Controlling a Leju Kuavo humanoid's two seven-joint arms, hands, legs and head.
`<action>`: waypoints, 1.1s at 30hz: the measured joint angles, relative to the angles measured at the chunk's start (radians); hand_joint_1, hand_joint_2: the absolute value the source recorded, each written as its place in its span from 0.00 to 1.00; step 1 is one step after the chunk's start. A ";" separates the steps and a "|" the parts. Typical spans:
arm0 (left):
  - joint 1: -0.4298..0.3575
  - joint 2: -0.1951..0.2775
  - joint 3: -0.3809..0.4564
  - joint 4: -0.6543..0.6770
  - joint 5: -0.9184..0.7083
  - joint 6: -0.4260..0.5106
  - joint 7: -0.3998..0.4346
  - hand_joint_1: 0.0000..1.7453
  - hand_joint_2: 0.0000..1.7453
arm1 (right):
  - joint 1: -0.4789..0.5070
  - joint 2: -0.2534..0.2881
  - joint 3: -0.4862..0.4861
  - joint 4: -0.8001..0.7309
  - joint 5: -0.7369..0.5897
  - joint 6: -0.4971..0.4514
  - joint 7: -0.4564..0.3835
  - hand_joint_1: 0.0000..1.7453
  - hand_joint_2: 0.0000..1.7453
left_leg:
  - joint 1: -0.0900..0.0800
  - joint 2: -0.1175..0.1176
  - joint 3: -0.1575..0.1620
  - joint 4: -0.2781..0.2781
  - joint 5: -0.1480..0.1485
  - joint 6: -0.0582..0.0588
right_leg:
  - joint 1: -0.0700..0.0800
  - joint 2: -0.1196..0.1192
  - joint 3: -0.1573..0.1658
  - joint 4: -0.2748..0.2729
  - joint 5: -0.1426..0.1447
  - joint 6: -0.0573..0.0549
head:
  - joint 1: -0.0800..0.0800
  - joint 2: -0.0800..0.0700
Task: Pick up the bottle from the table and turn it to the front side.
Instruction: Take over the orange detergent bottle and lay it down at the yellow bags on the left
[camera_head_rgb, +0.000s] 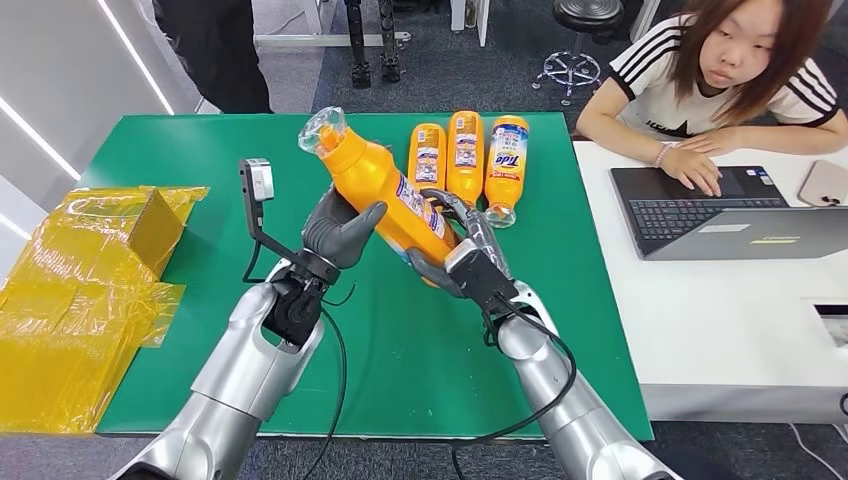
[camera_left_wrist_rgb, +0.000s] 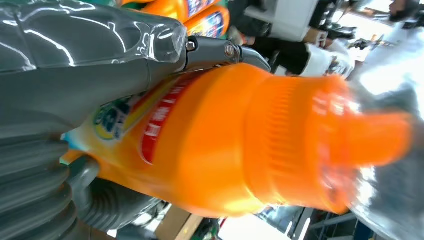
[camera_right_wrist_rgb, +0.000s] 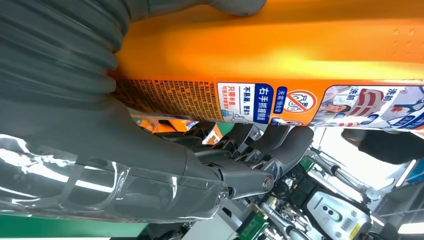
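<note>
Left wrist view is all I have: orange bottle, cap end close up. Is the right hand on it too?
Observer: Yes. The right hand grips the lower body of the held bottle; the left hand holds it nearer the neck.
Operator: Which side faces the right wrist camera?
Observer: The fine-print label, so likely the back.
Operator: Anything left on the table?
Observer: Three bottles lie side by side on the green mat.

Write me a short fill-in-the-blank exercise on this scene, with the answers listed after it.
1. The lifted bottle is gripped by ____ robot hands, the left hand and the right hand.
2. ____ more bottles lie on the table.
3. The table cover is ____.
4. The person rests a hand on a ____.

Answers: both; three; green; laptop
</note>
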 joint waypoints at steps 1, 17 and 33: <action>0.000 -0.001 0.001 0.006 0.019 -0.008 0.009 0.52 1.00 | -0.003 0.001 0.001 0.003 0.000 -0.002 -0.002 1.00 1.00 | 0.000 0.000 0.000 0.000 0.000 0.000 | 0.000 0.000 0.000 0.000 0.000 0.000 | 0.000 0.000; 0.004 -0.022 -0.003 0.019 0.070 0.016 -0.008 1.00 1.00 | -0.002 0.002 -0.001 0.008 -0.013 -0.030 -0.007 1.00 1.00 | 0.000 0.001 0.000 0.000 0.000 0.000 | 0.000 0.001 -0.001 0.000 0.000 0.000 | 0.000 0.000; 0.004 -0.025 -0.064 -0.005 -0.057 0.096 -0.091 1.00 1.00 | 0.041 -0.012 -0.007 -0.005 -0.014 -0.029 0.014 0.00 1.00 | 0.000 0.001 0.000 0.000 0.000 0.000 | 0.000 0.001 -0.001 0.000 0.000 0.000 | 0.000 0.000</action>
